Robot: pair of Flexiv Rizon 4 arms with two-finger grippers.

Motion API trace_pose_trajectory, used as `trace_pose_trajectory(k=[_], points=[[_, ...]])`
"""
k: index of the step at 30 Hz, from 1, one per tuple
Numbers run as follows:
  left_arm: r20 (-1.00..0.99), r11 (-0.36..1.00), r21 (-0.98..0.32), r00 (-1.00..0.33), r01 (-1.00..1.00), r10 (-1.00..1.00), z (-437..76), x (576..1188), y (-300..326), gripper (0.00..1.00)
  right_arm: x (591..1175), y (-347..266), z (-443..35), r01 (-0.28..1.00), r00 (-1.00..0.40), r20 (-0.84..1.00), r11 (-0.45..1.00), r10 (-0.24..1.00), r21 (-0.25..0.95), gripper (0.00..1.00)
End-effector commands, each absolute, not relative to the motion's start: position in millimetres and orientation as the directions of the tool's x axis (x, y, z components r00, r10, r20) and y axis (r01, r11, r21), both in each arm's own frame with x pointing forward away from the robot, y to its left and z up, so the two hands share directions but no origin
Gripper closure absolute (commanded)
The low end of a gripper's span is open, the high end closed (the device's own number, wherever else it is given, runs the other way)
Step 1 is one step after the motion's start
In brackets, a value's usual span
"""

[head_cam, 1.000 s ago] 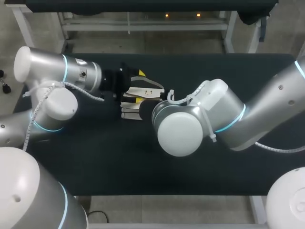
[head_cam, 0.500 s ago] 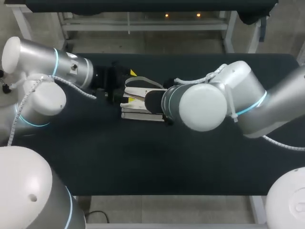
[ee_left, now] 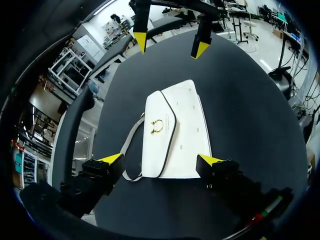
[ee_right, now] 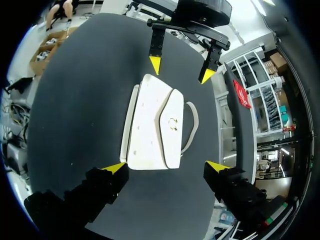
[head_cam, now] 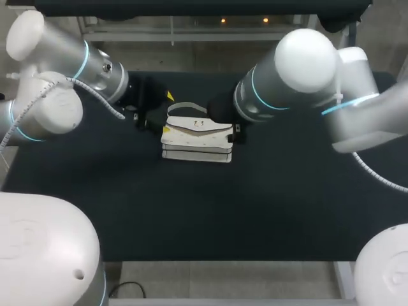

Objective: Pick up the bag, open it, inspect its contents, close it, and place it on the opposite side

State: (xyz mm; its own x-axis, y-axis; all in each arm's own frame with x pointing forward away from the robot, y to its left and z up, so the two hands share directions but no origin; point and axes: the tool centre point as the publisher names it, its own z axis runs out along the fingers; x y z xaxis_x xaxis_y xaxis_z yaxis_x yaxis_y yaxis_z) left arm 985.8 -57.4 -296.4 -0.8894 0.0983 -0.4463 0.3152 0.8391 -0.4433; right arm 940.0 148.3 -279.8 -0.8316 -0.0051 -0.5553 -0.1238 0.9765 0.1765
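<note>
White bag (head_cam: 197, 137) lying flat on a black table (head_cam: 191, 210), just above and left of the frame's centre in the head view. Its flap is shut, with a small gold clasp (ee_left: 157, 126) in the middle. A grey strap (head_cam: 185, 107) loops out from the bag's far edge, towards the top of the frame.

The left arm enters from the upper left. The left gripper (ee_right: 181, 69) sits at the bag's left end, fingers spread wide and holding nothing. One yellow tip is beyond the strap and the other is at the bag's near left corner. Whether either tip touches the bag is unclear.

The right arm enters from the right and hides most of its own gripper in the head view. From the left wrist camera, the right gripper (ee_left: 170, 45) shows at the bag's opposite end, also spread wide and empty, its tips just short of the bag.

Each wrist camera looks along the bag's length, with its own fingers either side of the nearer end.
</note>
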Motion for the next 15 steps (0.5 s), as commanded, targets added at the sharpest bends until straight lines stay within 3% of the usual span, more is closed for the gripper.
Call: trace_pose_trajectory(k=[1, 9, 10, 13, 15], points=[[-0.443, 0.855, -0.420, -0.891, 0.303, 0.098, -294.8, 985.4, -59.2, 0.00, 940.6, 147.5, -277.5, -0.125, -0.849, -0.528, 0.977, -0.014, 0.175, 0.00], [-0.443, 0.855, -0.420, -0.891, 0.303, 0.098, -294.8, 985.4, -59.2, 0.00, 940.6, 147.5, -277.5, -0.125, -0.849, -0.528, 0.977, -0.014, 0.175, 0.00], [-0.393, 0.866, -0.451, -0.919, 0.216, 0.025, -292.3, 992.1, -63.4, 0.00, 940.6, 147.5, -277.5, -0.125, -0.849, -0.528, 0.977, -0.014, 0.175, 0.00], [-0.244, 0.878, -0.479, -0.958, -0.013, -0.147, -283.0, 1003.5, -72.4, 0.00, 963.9, 150.7, -265.5, 0.091, -0.922, -0.354, 0.977, 0.155, 0.192, 0.00], [-0.110, 0.880, -0.399, -0.939, -0.258, -0.325, -272.9, 1008.7, -76.4, 0.00, 977.9, 146.6, -257.6, 0.282, -0.932, -0.174, 0.939, 0.317, 0.197, 0.00]])
